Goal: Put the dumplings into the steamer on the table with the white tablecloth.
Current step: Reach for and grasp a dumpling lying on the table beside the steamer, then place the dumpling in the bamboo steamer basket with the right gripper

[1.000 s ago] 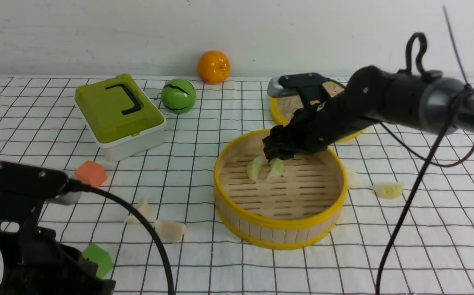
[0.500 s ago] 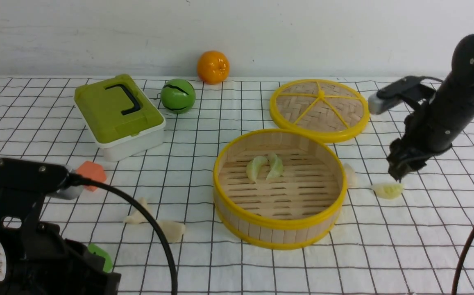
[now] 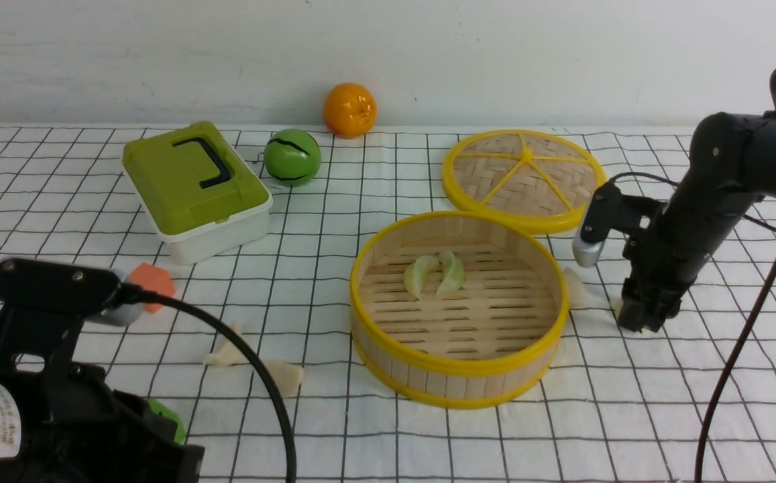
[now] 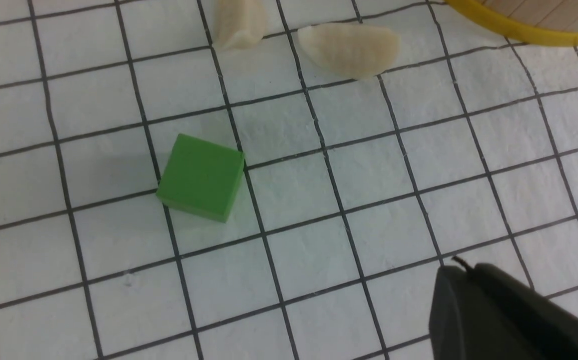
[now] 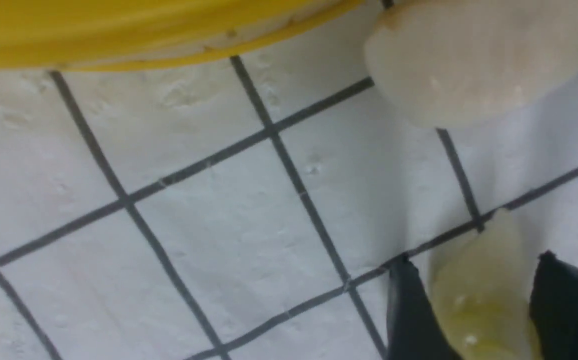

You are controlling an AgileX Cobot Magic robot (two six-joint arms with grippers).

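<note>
My right end effector [image 3: 641, 323] is down on the white tablecloth [image 3: 361, 436] right of the steamer [image 3: 458, 367], fingers [image 5: 408, 315] either side of a yellowish dumpling [image 5: 483, 300] that fills the gap between them; whether they press on it I cannot tell. A cream dumpling [image 3: 574, 287] lies just beside the steamer's right wall, two green dumplings [image 3: 420, 276] rest on its slats, and two pale dumplings [image 4: 348, 47] lie to its left, apart from my left end effector [image 4: 493, 310], whose state I cannot tell from the one dark tip showing.
</note>
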